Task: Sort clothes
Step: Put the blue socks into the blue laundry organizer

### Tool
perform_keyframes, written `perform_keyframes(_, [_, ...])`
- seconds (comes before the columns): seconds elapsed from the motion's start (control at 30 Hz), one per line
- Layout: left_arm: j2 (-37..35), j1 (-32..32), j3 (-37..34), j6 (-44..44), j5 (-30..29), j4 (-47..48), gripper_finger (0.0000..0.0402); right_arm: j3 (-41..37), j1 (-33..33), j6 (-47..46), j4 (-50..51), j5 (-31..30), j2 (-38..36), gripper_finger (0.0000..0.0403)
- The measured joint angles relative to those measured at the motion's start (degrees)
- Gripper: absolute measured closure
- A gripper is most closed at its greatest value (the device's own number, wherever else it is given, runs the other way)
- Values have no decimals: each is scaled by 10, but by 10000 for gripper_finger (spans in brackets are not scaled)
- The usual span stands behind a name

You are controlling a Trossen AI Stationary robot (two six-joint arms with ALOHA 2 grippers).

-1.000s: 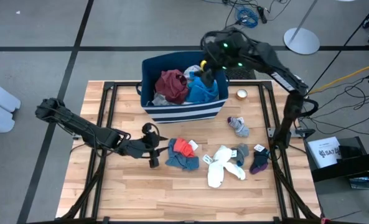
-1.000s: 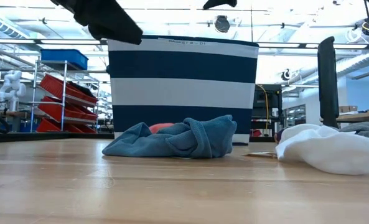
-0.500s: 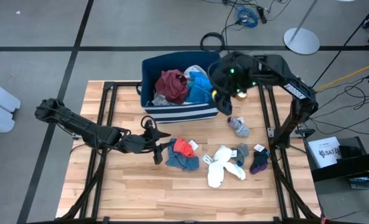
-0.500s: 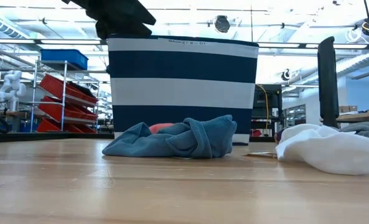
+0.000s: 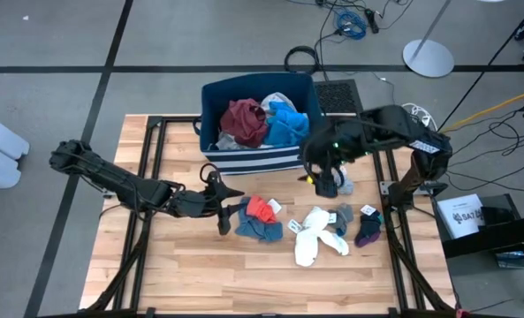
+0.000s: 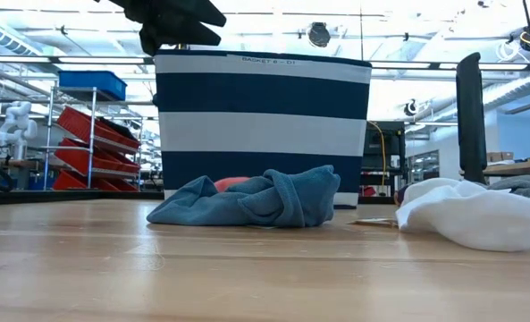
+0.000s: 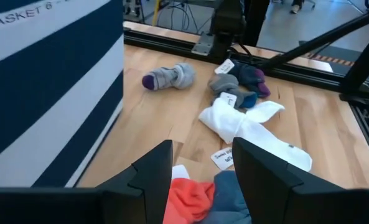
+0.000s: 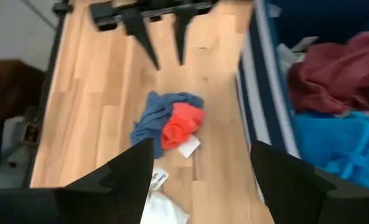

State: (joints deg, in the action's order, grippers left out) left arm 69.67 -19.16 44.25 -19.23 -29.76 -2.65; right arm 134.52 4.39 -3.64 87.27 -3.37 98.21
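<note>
A red and blue-grey pile lies on the table in front of the navy striped bin. My left gripper is open just left of this pile. In its wrist view the fingers stand on either side of the red piece without touching. My right gripper is open and empty. It hovers over a grey sock to the right of the bin. White socks and dark socks lie at the near right. Maroon and teal clothes lie in the bin.
The bin stands at the table's far middle, and black frame rails run along both sides. The low view shows the blue-grey cloth in front of the bin, and white cloth at the right. Bare wood lies at the near left.
My right gripper has gone from above the bin toward the table's near right and down, and is now over the grey sock beside the bin. My left gripper has gone a little to the right, toward the red and blue-grey pile.
</note>
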Motion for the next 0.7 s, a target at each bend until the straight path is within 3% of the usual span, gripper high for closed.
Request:
perform_keyframes(0.47, [0,-1,0,-30,11,1,224,-17,136,7,-43,-11,-4,149])
perform_keyframes(0.6, [0,-8,0,-32,22,1,224,-98,163,11,-114,-27,-37,149])
perform_keyframes(0.7, [0,-16,0,-32,32,1,224,-220,176,10,-209,-27,-87,149])
